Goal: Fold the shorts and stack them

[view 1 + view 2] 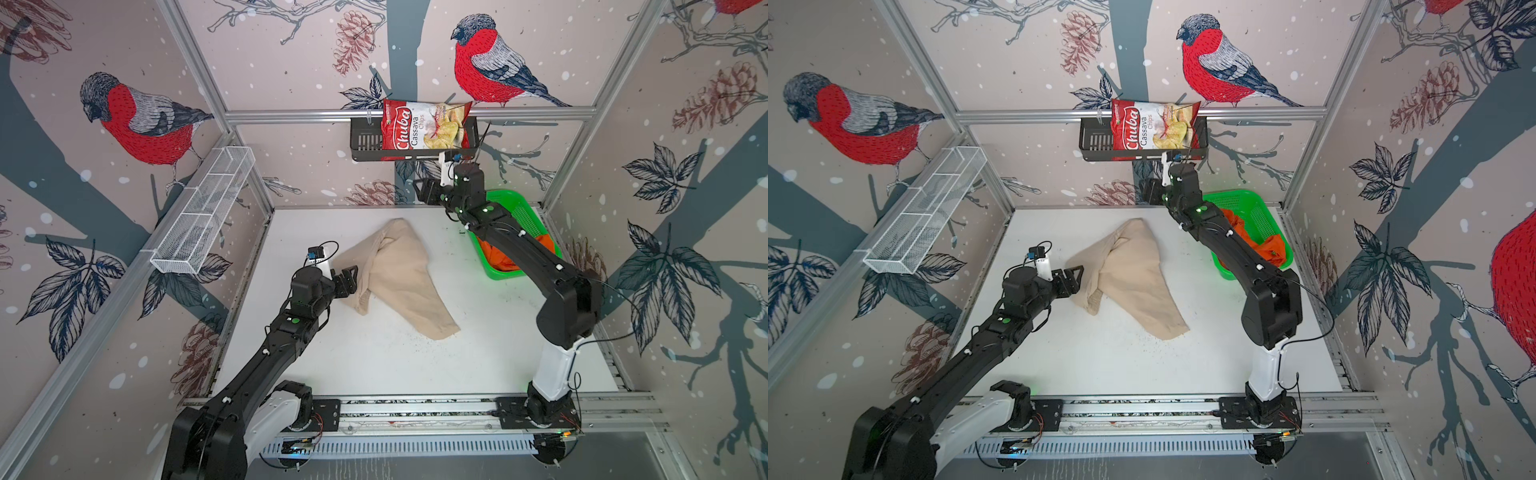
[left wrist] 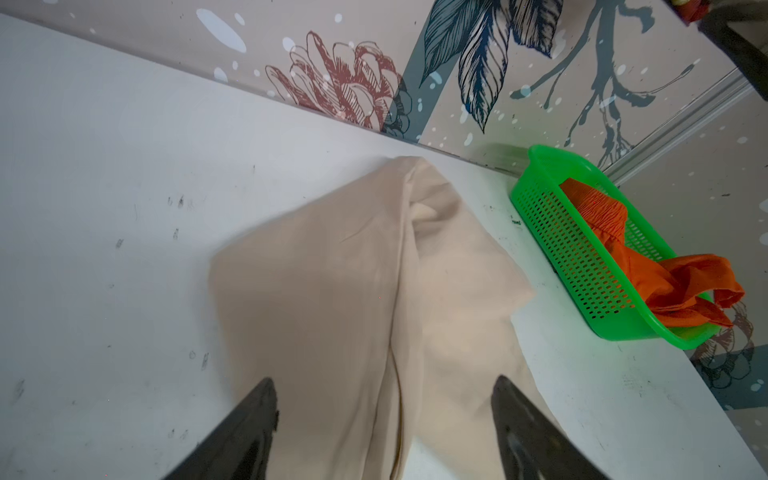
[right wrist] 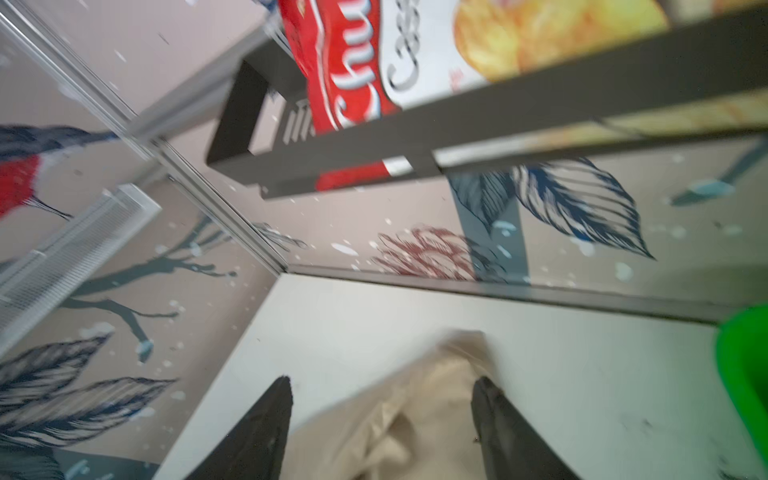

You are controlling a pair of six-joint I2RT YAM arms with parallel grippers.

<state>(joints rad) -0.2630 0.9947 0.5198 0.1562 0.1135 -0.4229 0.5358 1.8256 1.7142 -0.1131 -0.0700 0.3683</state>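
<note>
The beige cloth shorts point(image 1: 395, 270) lie crumpled in a lopsided wedge on the middle of the white surface point(image 1: 415, 365), not yet flat. The bright orange shorts point(image 2: 665, 274) sit bunched in the green plastic mesh basket point(image 2: 552, 232) at the far right corner, one part spilling over its rim. The left end effector point(image 1: 351, 278) hovers at the beige pair's left edge with its jaws spread and nothing in them. The right end effector point(image 3: 382, 382) is raised above the cloth's far tip, likewise spread and empty. The main risk is a pinch that catches one layer or a bunched ridge, giving a skewed fold, or jaws shoving the loose cloth instead of gripping it. The right wrist is close under the black wall shelf point(image 1: 365, 141) holding a red cassava chip bag point(image 1: 419, 124) and could knock it if lifted. The right arm lies across the basket and partly covers the orange pair, and tugging that pair may drag the light basket.
</note>
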